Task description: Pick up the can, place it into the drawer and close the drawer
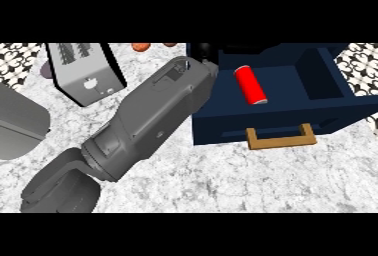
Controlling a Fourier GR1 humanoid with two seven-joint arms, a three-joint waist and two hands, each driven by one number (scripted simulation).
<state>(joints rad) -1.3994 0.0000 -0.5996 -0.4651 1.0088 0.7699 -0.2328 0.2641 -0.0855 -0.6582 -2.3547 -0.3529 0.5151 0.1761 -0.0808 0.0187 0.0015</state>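
Can: a red can (250, 85) lay on its side inside the open drawer, in its left part, its long axis running near to far.
Drawer: the dark blue drawer (325, 82) stood pulled out at the right of the worktop, its front panel nearest, with a tan wooden handle (281, 138) on that panel.
Arm: one grey forearm (151, 120) ran from the near left diagonally up to the drawer's far left corner, lying across the middle of the worktop and just left of the can.
Hand: only a small black part of a hand (201, 50) showed at the forearm's far end, by the drawer's far left edge; which hand it was and how its fingers stood could not be told.
Worktop: the marbled grey-white worktop (244, 180) carried everything.
Left side: a grey box with dark slots on top (83, 70) stood far left, beside the forearm; a grey rounded shape (18, 122) sat at the left edge.
Far edge: an orange-brown item (140, 47) lay just beyond the box, partly cut off.
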